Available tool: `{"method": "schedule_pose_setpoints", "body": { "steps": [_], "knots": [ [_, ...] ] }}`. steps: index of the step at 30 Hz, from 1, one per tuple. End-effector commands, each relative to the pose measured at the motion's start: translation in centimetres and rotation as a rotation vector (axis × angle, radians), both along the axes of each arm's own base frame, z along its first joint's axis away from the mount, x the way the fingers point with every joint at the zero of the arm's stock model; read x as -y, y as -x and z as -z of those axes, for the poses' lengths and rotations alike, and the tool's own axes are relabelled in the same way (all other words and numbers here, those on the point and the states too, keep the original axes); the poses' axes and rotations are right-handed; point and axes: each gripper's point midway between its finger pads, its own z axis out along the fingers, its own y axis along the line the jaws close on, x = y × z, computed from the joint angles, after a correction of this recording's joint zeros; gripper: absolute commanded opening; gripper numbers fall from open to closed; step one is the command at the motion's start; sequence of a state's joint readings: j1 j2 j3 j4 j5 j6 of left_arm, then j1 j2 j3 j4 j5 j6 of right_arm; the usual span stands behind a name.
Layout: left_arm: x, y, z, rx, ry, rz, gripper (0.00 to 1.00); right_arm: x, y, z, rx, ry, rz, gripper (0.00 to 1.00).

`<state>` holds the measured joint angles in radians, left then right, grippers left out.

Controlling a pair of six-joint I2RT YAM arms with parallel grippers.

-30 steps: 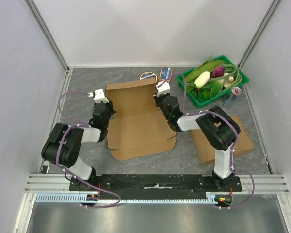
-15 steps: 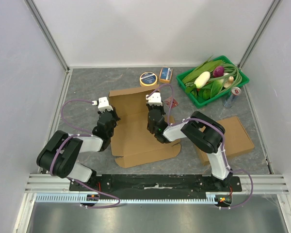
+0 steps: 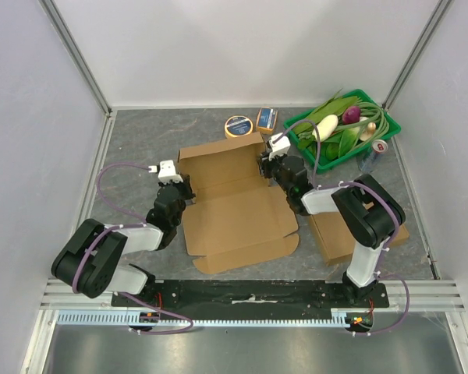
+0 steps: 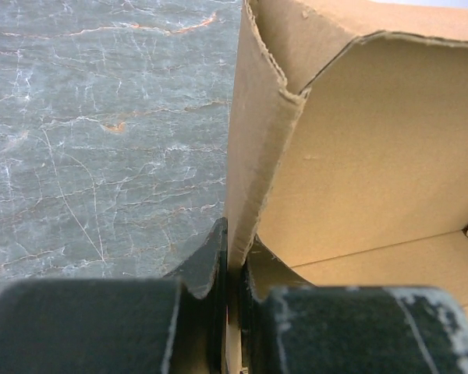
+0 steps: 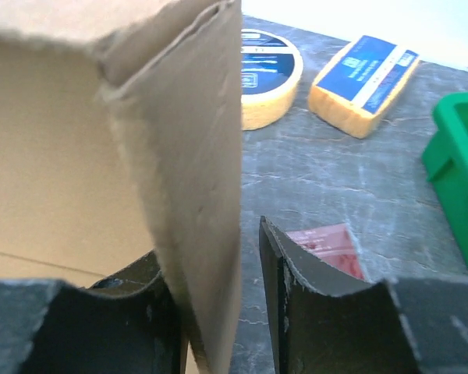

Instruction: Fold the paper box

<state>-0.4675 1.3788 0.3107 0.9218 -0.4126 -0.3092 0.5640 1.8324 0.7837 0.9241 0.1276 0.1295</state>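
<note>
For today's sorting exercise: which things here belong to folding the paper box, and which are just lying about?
In the job: paper box; left end effector, pinching its wall; right end effector, astride the opposite wall.
Lying about: green tray; round yellow disc; blue-labelled block; red packet; flat cardboard; can.

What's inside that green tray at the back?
The green tray holds a white vegetable, a purple bulb and long green stalks. Anything beneath them is covered.

grey table [image 3: 140, 148] | paper box [image 3: 234, 210] | yellow disc [image 3: 237, 125] | sponge [image 3: 266, 118] | green tray [image 3: 392, 125] | flat cardboard [image 3: 328, 235]
</note>
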Motion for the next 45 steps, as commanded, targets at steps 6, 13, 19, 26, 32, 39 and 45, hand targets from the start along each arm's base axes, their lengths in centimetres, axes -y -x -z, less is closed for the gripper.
{"method": "schedule_pose_setpoints", "body": {
  "steps": [6, 13, 19, 26, 32, 39, 45],
  "knots": [
    [1.3, -0.2, -3.1, 0.096, 0.089, 0.045, 0.02, -1.4, -1.0, 0.3, -0.004, -0.009, 0.033, 0.25],
    [0.7, -0.2, -2.9, 0.066, 0.146, -0.055, 0.02, 2.8, 2.1, 0.1, 0.088, 0.255, 0.786, 0.0],
    [0.8, 0.2, -3.1, 0.067, 0.166, -0.068, 0.02, 0.0, 1.5, 0.4, 0.102, 0.267, 0.599, 0.0],
    [0.4, 0.5, -2.1, 0.048, 0.132, -0.075, 0.03, -1.9, 3.1, 2.1, -0.048, 0.154, 0.184, 0.67],
    [-0.1, 1.4, -1.7, 0.03, 0.121, -0.07, 0.37, -0.3, 6.3, 2.6, -0.168, 0.145, 0.048, 0.92],
    [-0.9, 2.8, -1.1, 0.003, 0.116, -0.076, 0.56, 2.1, 8.9, 0.9, -0.246, 0.13, 0.011, 0.98],
    [0.9, 3.2, -0.1, -0.042, 0.058, 0.047, 0.65, 1.2, 8.2, 1.0, -0.198, 0.129, -0.159, 0.97]
  ]
}}
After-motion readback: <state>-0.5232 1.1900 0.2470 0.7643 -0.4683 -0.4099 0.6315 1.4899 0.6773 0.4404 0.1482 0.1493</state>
